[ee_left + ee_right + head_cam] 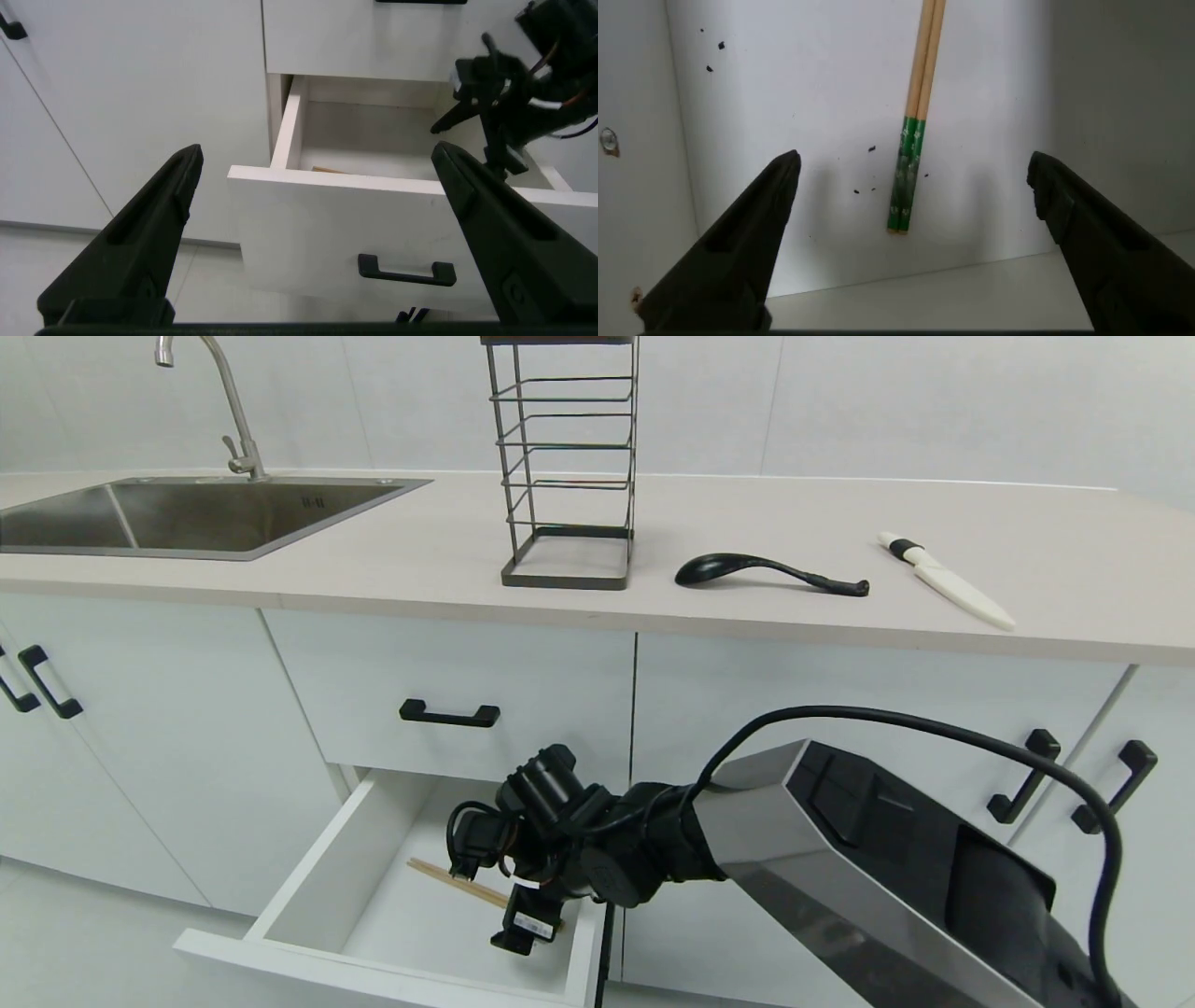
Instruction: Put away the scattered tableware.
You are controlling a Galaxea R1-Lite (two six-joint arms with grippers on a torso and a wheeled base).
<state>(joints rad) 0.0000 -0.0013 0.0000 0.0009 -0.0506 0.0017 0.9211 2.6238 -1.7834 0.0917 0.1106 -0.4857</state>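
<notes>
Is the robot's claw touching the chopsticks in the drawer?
Apart. The right wrist view shows the chopsticks lying on the drawer floor between the fingers of the open right gripper, with bare floor on both sides.

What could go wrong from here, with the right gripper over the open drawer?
1. The right gripper, open, hangs low above the chopsticks in the drawer; if it rises carelessly, the arm may strike the upper drawer front.
2. The white knife lies with its tip near the edge of the counter; a poor grasp could push it off.
</notes>
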